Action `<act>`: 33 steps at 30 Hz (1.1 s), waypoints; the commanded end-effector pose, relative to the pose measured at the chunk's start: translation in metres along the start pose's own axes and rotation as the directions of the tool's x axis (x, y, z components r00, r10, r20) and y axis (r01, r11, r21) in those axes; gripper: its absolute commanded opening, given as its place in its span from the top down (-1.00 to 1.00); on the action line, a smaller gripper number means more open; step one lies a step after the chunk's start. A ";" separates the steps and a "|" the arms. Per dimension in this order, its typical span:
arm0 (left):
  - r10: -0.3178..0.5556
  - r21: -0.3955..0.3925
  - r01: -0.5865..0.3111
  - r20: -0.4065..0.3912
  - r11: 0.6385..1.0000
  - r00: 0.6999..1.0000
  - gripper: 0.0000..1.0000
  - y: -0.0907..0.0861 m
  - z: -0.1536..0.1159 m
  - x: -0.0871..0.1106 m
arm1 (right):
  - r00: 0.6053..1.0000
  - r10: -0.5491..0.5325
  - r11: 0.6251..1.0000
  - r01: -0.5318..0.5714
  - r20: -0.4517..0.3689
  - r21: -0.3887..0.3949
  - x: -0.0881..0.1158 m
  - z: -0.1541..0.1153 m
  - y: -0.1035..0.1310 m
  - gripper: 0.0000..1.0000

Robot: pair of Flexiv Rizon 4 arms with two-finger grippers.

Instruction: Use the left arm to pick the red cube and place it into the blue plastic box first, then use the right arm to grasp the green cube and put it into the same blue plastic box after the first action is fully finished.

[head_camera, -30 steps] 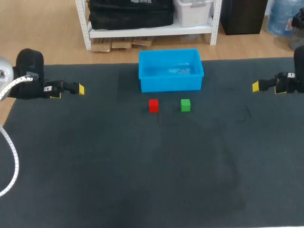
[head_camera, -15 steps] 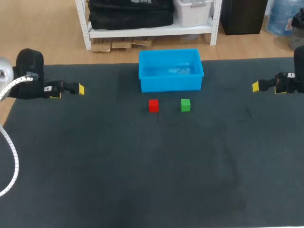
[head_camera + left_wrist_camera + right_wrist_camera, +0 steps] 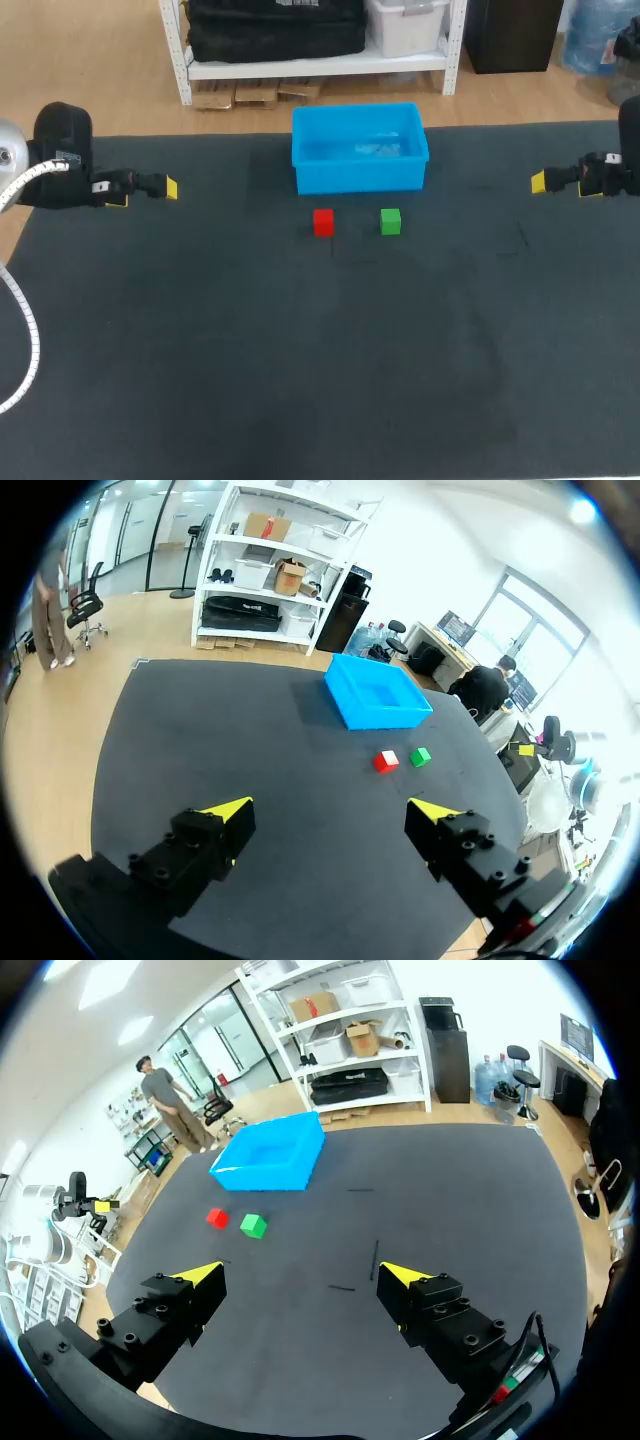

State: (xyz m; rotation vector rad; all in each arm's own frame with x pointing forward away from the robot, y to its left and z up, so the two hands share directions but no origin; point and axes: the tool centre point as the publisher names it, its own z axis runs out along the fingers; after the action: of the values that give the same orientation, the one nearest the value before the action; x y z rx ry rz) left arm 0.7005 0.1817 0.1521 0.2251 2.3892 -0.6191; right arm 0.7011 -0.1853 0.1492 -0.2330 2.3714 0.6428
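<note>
Head view, table [image 3: 300, 380]: dark mat; both arms come in low from opposite sides.
Head view, box [image 3: 360, 178]: blue, open-topped, at the far middle of the table; no cube inside.
Head view, red cube [image 3: 323, 222]: flat on the table, just in front of the box, below its left half; not touching it.
Head view, green cube [image 3: 391, 221]: flat on the table beside the red cube, on the right-arm side, with a small gap between them; also just in front of the box.
Head view, left gripper [image 3: 145, 194]: at the left edge of the table, pointing inward, well apart from both cubes.
Head view, right gripper [image 3: 565, 186]: at the right edge, pointing inward, well apart from both cubes.
Left wrist view, left gripper: fingers spread wide, only bare table between the yellow tips; holds nothing.
Left wrist view, cubes: far ahead of the gripper, red and green side by side, box just beyond them.
Left wrist view, right gripper: small, at the far side of the table past the cubes.
Right wrist view, right gripper: fingers spread wide, nothing between the tips; holds nothing.
Right wrist view, cubes: far ahead of the gripper, on the table near the box; green on the nearer side, red beyond it.
</note>
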 end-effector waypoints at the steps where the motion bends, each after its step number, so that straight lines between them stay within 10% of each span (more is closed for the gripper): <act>1: 0.002 0.010 -0.002 0.006 1.000 1.000 -1.00 0.002 0.000 0.001 | 1.000 0.000 1.000 0.000 -0.001 0.003 0.000 0.000 0.000 -1.00; 33: -0.001 -0.218 -0.040 -0.186 0.975 0.983 -1.00 -0.027 0.031 -0.016 | 1.000 0.000 1.000 0.000 -0.001 0.003 0.000 0.000 0.000 -1.00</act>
State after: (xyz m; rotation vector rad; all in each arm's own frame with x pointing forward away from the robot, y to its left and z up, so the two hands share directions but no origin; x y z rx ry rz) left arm 0.7116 0.1517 0.1490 0.2552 2.5328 -0.5118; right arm 0.7011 -0.1853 0.1492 -0.2330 2.3715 0.6427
